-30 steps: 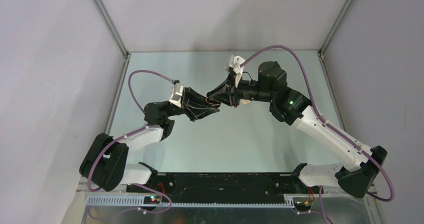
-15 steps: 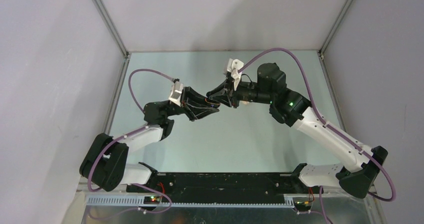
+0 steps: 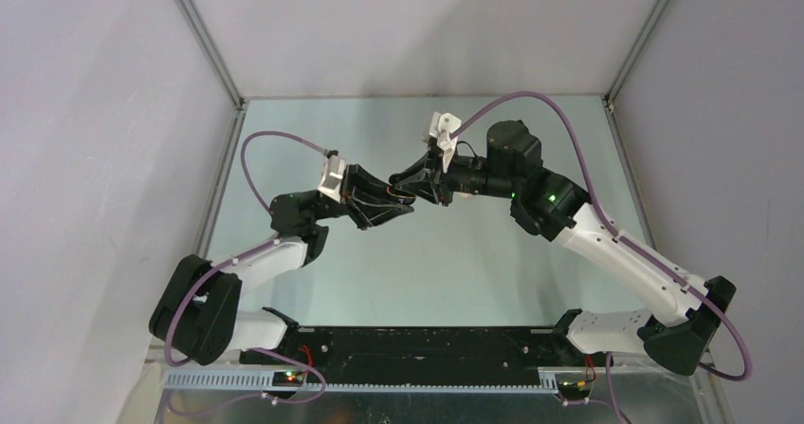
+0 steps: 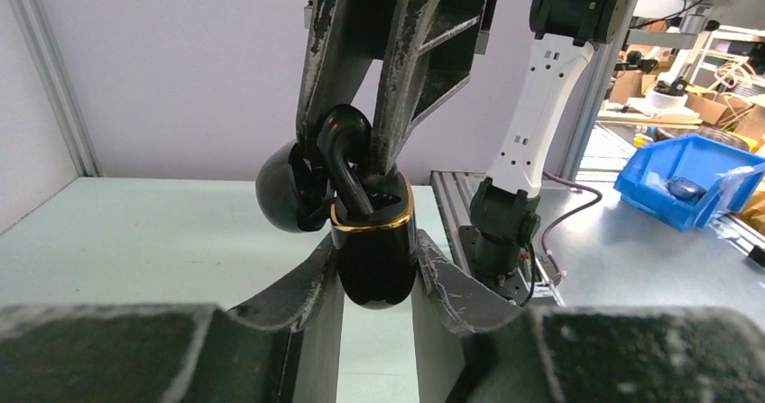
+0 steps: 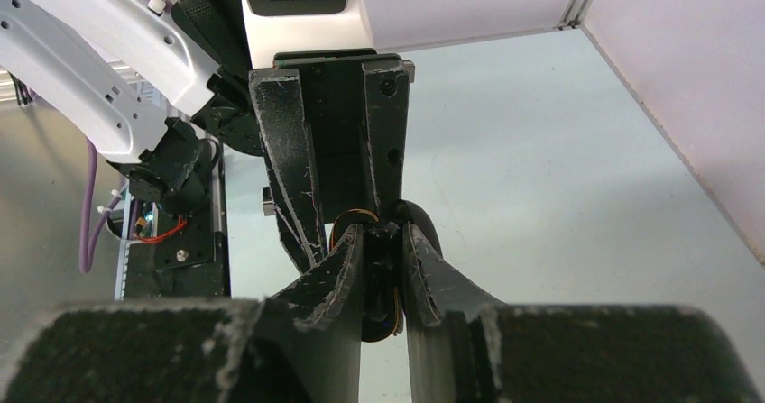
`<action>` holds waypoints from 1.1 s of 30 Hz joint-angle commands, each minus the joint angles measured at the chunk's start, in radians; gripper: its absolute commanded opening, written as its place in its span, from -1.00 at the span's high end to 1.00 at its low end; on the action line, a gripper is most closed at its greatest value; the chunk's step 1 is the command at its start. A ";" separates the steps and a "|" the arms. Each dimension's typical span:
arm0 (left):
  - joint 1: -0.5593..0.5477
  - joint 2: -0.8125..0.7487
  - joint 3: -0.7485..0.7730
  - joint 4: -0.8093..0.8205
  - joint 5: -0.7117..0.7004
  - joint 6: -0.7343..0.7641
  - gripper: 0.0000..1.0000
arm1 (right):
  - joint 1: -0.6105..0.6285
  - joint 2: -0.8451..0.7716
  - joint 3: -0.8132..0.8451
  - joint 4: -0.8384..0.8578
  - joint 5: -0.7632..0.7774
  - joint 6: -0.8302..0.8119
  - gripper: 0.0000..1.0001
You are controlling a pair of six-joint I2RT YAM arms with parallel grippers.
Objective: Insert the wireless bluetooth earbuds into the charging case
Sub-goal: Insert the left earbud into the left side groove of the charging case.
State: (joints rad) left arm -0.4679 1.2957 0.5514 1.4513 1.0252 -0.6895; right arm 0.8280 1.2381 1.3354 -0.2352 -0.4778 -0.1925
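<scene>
- now, mid-frame, left claw (image 4: 373, 288) clamps the open black case (image 4: 370, 241) above the desk (image 4: 135, 232).
- right claw (image 5: 383, 263) pinches a black earbud (image 4: 341, 161) at the case's mouth: seating step.
- next: likely push it home, then release.

Over mid-table (image 3: 455, 263): your left hand (image 3: 396, 206) and right hand (image 3: 424, 183) meet tip to tip, left hand on left, right hand on right. Charging case (image 4: 373, 250) upright between left hand's fingers, lid (image 4: 280, 191) open beside it. Earbud (image 4: 341, 155) between right hand's fingers, directly above case, stem end at case mouth.
</scene>
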 commanded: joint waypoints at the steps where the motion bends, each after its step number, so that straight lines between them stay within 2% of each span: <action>1: -0.002 -0.044 0.016 0.078 0.006 0.058 0.35 | 0.010 0.016 0.015 -0.055 0.038 0.014 0.57; 13: 0.023 -0.070 -0.016 -0.041 -0.031 0.215 0.36 | 0.043 0.065 0.062 -0.096 0.085 0.035 0.56; 33: 0.051 -0.104 -0.036 -0.150 -0.085 0.314 0.35 | 0.077 0.094 0.073 -0.107 0.110 0.036 0.55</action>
State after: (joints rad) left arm -0.4210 1.2293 0.5056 1.2747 0.9997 -0.4332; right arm 0.8768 1.3064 1.3849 -0.2901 -0.3584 -0.1658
